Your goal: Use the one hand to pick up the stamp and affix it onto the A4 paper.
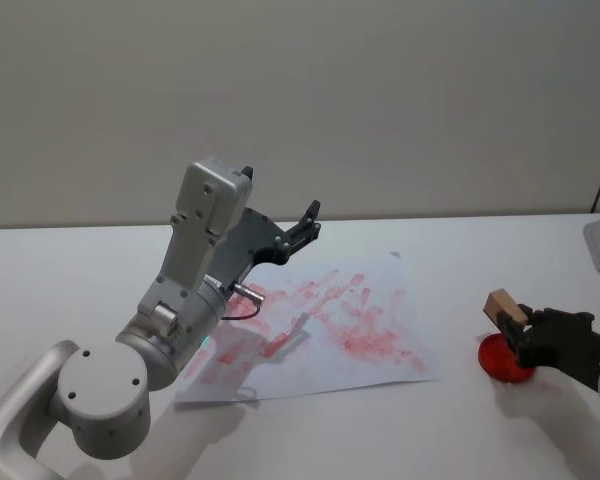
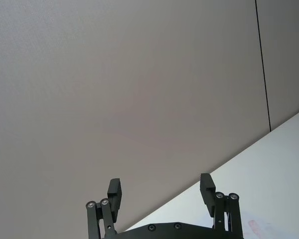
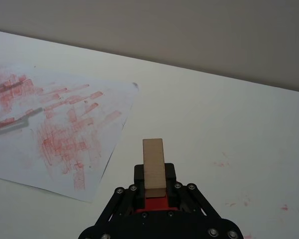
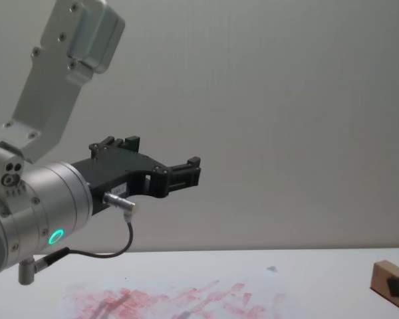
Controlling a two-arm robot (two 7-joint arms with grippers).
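Right black two-finger gripper (image 1: pixel 525 330) is clamping the light-brown wooden stamp (image 1: pixel 504 305) over a red ink pad (image 1: pixel 502 362), beside the red-smeared white A4 paper (image 1: pixel 380 330), while the raised left gripper (image 2: pixel 160 193) is hanging wide open.

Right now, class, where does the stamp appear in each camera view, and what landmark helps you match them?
Head view: stamp at far right, held by the right gripper above a red pad.
Left wrist view: not in it.
Right wrist view: lower centre, between the fingers.
Chest view: bottom right corner.
Shared landmark: the paper, left of the stamp.
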